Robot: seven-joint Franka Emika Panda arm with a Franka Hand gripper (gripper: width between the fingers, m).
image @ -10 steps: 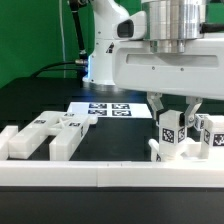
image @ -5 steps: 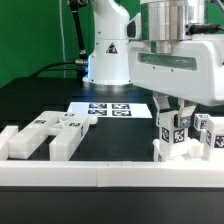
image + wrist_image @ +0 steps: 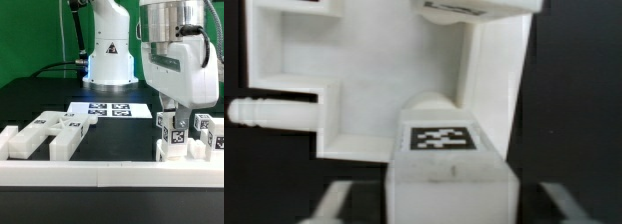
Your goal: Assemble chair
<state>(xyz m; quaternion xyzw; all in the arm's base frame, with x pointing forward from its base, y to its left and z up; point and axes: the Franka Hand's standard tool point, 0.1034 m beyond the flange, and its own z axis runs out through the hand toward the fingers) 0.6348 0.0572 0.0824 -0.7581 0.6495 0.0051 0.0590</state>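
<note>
Rotated at the wrist, the end effector [image 3: 176, 110] stands slightly spread around the tagged chair post [image 3: 171, 132] by the table's [image 3: 40, 95] front edge, probably releasing to re-grip and twist.

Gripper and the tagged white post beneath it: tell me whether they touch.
Cannot tell. In the exterior view the gripper straddles the post, hiding the seams; the wrist view blurs the finger edges.

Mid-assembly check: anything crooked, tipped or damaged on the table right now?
Nothing stands out. The tagged post stands upright, and the loose parts on the exterior view's left lie flat and look intact.
</note>
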